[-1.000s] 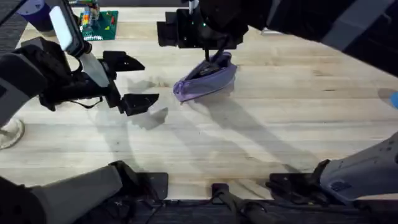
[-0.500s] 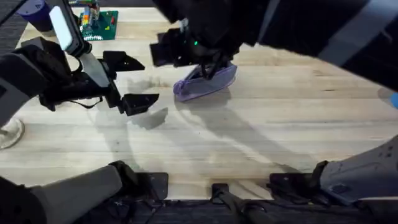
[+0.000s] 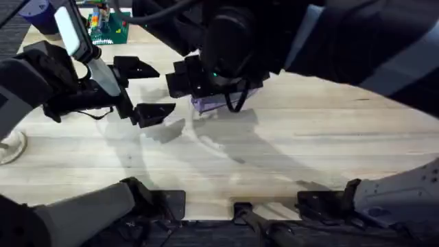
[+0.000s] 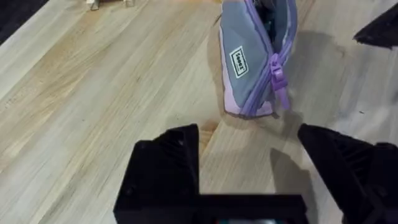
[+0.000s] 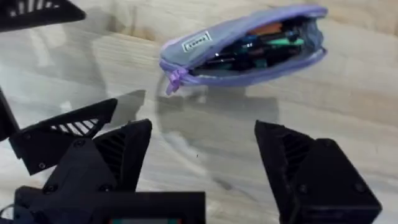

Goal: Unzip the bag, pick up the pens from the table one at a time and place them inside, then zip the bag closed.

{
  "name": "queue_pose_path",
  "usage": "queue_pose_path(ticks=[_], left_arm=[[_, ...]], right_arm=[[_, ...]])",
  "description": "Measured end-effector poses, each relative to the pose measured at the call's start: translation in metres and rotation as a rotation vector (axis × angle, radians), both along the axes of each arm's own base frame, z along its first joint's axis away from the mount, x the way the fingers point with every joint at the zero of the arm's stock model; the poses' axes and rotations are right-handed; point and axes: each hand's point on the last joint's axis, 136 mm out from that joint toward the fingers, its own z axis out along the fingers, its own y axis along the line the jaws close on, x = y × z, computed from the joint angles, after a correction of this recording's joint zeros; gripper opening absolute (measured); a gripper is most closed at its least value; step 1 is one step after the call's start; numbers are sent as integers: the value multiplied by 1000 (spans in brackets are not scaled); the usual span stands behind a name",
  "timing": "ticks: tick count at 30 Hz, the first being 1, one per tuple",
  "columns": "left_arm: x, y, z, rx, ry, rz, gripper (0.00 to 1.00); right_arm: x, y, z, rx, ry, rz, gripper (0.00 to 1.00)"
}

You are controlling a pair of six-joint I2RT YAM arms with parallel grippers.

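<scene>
Overhead, I see the table point(image 3: 329, 137), pale wood with plank lines. The right arm rises close under the camera, a large dark blurred mass across the upper middle and right. It covers most of the bag point(image 3: 206, 104); only a sliver of lavender fabric shows below it, toward the desk's far edge and left of center. I cannot pick out the right gripper's fingers in this view. The left gripper point(image 3: 145, 89) hangs just left of the bag, its two black fingers spread wide with nothing between them. A green toy-brick baseplate with coloured bricks lies near the far left corner, partly cut off by the frame.

From the left wrist camera, the bag point(image 4: 255, 59) lies on the wood beyond the left gripper point(image 4: 273, 155) — well apart from the spread fingers. Its zipper stands open along the top, a purple pull tab hangs at the near end, and a small white label sits on its grey side. The far end is cut off.

From the right wrist camera, the bag point(image 5: 249, 46) lies open-mouthed, with dark and coloured slim items inside — I cannot tell them apart. The right gripper point(image 5: 202, 162) hovers short of it, fingers spread and empty. The left gripper's point(image 5: 65, 134) black fingers show beside it.
</scene>
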Motion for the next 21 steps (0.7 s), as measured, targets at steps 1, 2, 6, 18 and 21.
queue_pose_path(ticks=[1,2,6,18,21], left_arm=[[0,0,0,0,0,0,993],[0,0,0,0,0,0,993],[0,0,0,0,0,0,993],[0,0,0,0,0,0,993],[0,0,0,0,0,0,993]], right_arm=[[0,-1,0,5,3,-16,996],[-1,-1,0,11,5,-31,996],[-1,-1,0,35,10,-77,996],[-2,-2,-9,76,27,-187,995],[-4,4,-16,106,27,-218,995]])
